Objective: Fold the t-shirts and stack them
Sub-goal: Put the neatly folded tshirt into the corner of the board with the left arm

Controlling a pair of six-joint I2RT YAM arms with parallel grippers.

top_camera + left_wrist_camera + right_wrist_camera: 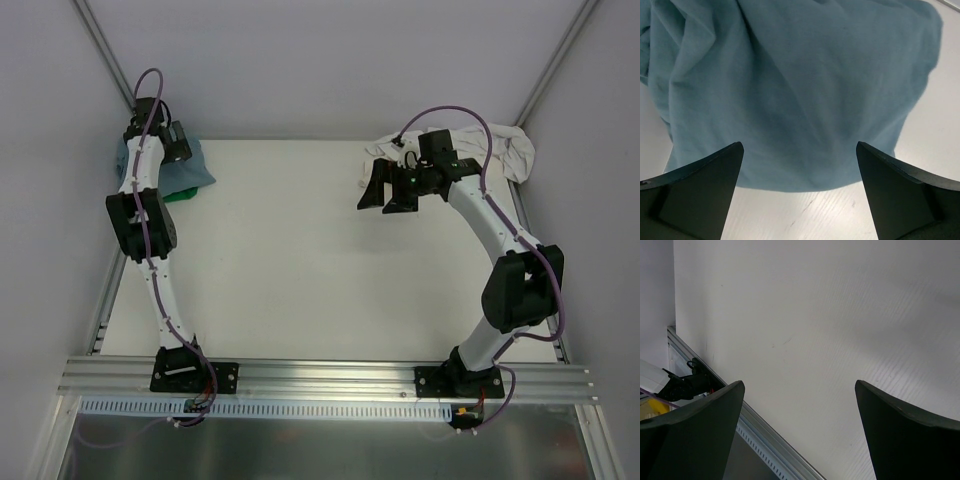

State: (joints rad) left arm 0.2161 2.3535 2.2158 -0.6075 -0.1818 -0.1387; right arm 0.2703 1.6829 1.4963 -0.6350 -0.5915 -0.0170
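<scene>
A slate-blue t-shirt (pixel 195 162) lies bunched in the table's far left corner, and a strip of green t-shirt (pixel 181 195) peeks out from under its near edge. My left gripper (pixel 178 148) hovers over this pile, open. In the left wrist view the blue t-shirt (pixel 800 85) fills the frame just beyond the open, empty left gripper (pixel 798 145). A cream t-shirt (pixel 512 150) sits crumpled in the far right corner. My right gripper (pixel 378 205) hangs open above bare table, left of the cream shirt. The right gripper (pixel 799 382) holds nothing in its wrist view.
White table (pixel 320 260) is walled by white panels on the left, back and right. An aluminium rail (pixel 330 378) with both arm bases runs along the near edge; the same rail (pixel 765 435) shows in the right wrist view.
</scene>
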